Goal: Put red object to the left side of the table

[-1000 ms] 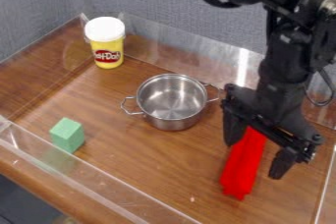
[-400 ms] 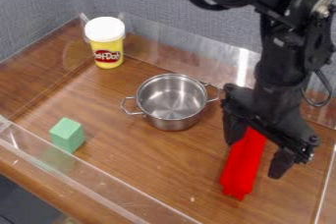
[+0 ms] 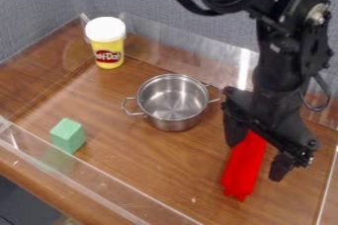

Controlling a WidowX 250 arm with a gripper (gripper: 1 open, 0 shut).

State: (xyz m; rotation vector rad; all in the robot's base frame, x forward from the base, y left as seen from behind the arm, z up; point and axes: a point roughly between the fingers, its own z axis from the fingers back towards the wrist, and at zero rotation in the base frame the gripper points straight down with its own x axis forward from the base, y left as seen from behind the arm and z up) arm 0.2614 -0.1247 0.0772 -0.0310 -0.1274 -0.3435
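I count by my pincer (image 3: pixel 259 150): one red bar (image 3: pixel 243 170) beneath; one steel pot (image 3: pixel 172 102), one yellow tub (image 3: pixel 106 42), one green cube (image 3: pixel 67 135) leftward.

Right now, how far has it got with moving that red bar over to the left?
Nothing is done yet: the red bar lies at the right end of the table, near the pot. In hand: the gripper hangs open, straddling the bar, not closed on it. Left: grasp, carry left, set down.
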